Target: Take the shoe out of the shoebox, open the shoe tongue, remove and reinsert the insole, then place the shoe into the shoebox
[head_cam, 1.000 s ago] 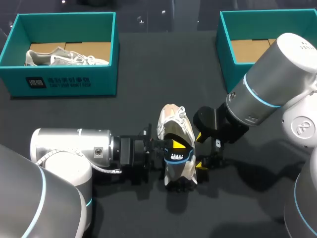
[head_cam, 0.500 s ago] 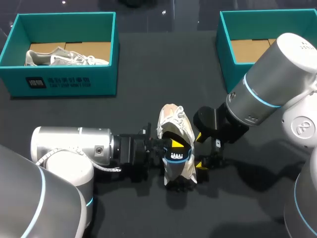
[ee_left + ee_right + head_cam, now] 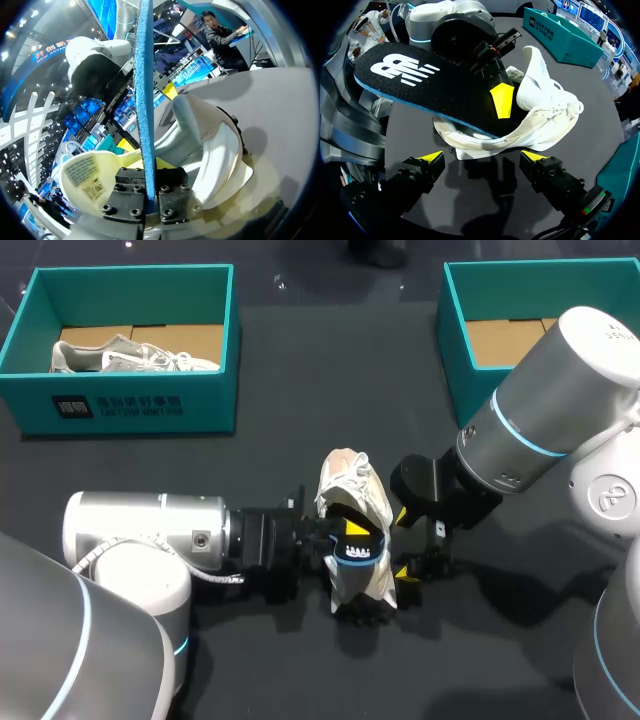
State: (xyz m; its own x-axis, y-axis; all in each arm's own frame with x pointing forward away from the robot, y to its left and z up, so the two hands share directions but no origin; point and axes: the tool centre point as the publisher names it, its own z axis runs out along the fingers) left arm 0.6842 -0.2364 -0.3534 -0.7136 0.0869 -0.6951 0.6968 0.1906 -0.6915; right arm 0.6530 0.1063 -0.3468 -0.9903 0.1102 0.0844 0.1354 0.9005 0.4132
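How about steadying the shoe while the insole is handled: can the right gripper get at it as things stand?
Probably yes. The right gripper is open, the shoe just ahead of its fingers, nothing between. The left gripper holds the insole higher up, on the shoe's far side.

1. The shoe [image 3: 345, 478] is sitting mid-table, with the left gripper [image 3: 350, 533] crowding one side and the right gripper [image 3: 402, 542] crowding the other.
2. The insole [image 3: 420, 80] is jutting over the shoe's opening.
3. Bare table [image 3: 335, 370] is lying open between the left shoebox [image 3: 130, 405] and the right shoebox [image 3: 455, 360].
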